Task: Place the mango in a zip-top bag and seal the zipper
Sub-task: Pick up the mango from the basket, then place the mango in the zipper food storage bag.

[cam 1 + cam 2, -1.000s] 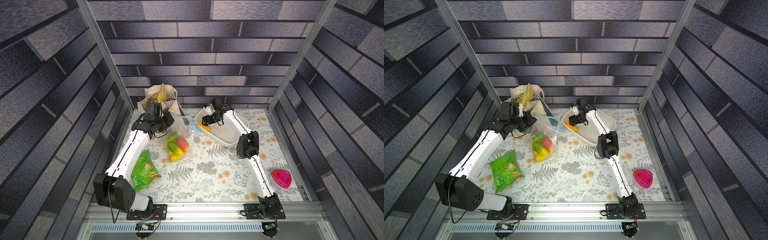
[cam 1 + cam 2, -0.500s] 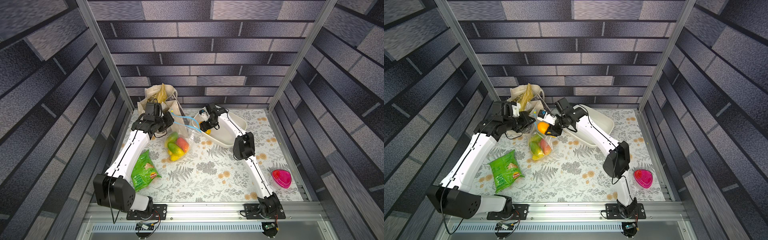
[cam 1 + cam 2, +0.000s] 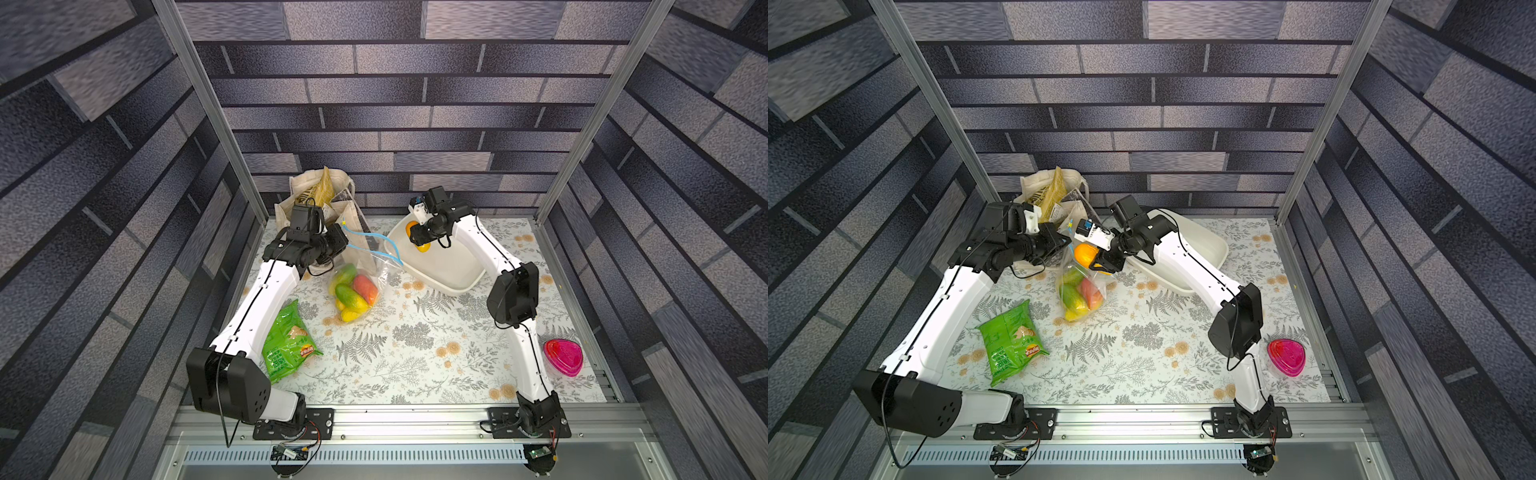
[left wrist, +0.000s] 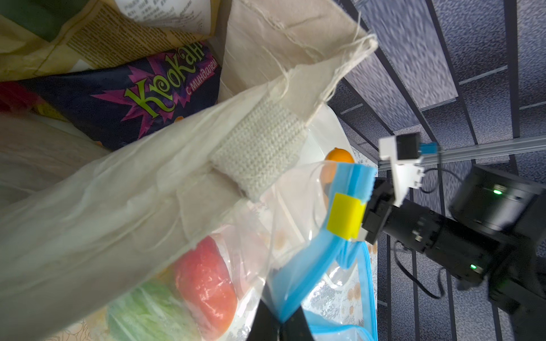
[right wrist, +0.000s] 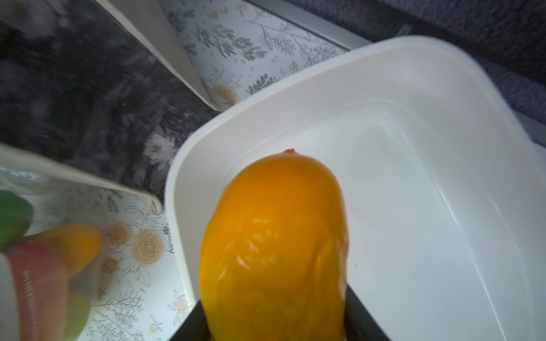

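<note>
In a top view, the right jaws clamp the mango above the white tub. In a top view, the held mango is instead at the mouth of the zip-top bag.

Left wrist: the left jaws are pinched together on the zipper, with the yellow slider farther along the strip.

Right wrist: the clamped mango is over the tub and the bag is blurred.

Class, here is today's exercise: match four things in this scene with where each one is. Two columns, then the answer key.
Things
1. mango
2. zipper
3. green crisp packet
4. pink container

Places
A. lying on the table beside the left arm
B. pinched by the left gripper
C. at the table's edge by the right arm
D. held by the right gripper

Pairs: 1-D, 2-B, 3-A, 4-C
</note>
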Robot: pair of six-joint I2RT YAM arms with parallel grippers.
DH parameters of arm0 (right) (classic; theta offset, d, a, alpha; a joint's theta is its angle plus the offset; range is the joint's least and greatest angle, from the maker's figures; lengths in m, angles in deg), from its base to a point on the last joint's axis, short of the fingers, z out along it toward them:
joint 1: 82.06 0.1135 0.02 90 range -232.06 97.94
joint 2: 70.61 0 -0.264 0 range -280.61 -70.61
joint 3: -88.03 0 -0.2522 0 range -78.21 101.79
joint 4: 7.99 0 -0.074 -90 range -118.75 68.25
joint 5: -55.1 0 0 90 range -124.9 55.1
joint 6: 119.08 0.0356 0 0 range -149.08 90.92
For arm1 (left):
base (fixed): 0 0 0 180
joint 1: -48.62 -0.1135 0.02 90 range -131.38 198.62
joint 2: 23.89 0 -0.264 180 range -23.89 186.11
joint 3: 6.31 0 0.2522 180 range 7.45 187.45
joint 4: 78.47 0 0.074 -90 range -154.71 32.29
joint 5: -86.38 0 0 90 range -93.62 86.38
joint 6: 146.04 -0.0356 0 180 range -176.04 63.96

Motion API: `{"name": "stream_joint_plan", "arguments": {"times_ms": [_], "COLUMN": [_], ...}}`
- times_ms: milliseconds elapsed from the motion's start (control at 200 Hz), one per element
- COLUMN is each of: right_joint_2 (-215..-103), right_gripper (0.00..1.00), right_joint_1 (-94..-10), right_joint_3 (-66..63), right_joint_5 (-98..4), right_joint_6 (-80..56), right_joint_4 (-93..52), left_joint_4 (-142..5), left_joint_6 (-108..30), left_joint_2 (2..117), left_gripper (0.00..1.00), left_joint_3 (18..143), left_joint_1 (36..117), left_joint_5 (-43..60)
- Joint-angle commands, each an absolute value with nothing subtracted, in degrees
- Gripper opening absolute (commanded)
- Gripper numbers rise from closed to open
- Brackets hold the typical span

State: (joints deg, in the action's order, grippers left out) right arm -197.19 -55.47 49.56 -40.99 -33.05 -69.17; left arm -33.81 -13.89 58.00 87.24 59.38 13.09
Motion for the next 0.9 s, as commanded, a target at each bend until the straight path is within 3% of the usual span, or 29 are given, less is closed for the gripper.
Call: {"name": "stream_joint_plan", "arguments": {"times_ms": [0, 110, 205, 656, 781, 897], "right_joint_2": [-181.25, -169.18, -165.45, -179.01, -179.33, -179.58], "right_gripper": [0.26, 0.27, 0.27, 0.26, 0.33, 0.32], "right_joint_1": [-54.28, -51.43, -48.22, -42.38, -41.72, -40.61], "right_joint_3": [37.73, 23.47, 17.56, 25.94, 25.12, 24.65], "right_joint_5": [-51.85, -60.94, -67.53, -66.58, -67.94, -66.75], "right_joint_6": [-30.48, -30.96, -31.74, -39.5, -41.58, -45.9], "right_joint_4": [-56.11, -43.14, -36.11, -38.27, -39.15, -40.69], "left_joint_4": [-31.93, -30.97, -30.96, -29.93, -30.0, -30.29], "left_joint_6": [-15.86, -16.23, -16.15, -15.78, -15.52, -15.29], "left_joint_2": [56.53, 56.14, 55.7, 52.07, 52.13, 52.57], "left_gripper": [0.0, 0.0, 0.0, 0.0, 0.0, 0.0], "left_joint_3": [89.95, 90.99, 91.48, 91.75, 91.8, 91.8], "left_joint_1": [59.69, 59.75, 59.63, 59.25, 59.03, 59.03], "left_joint_5": [14.15, 14.48, 15.97, 18.39, 18.87, 19.95]}}
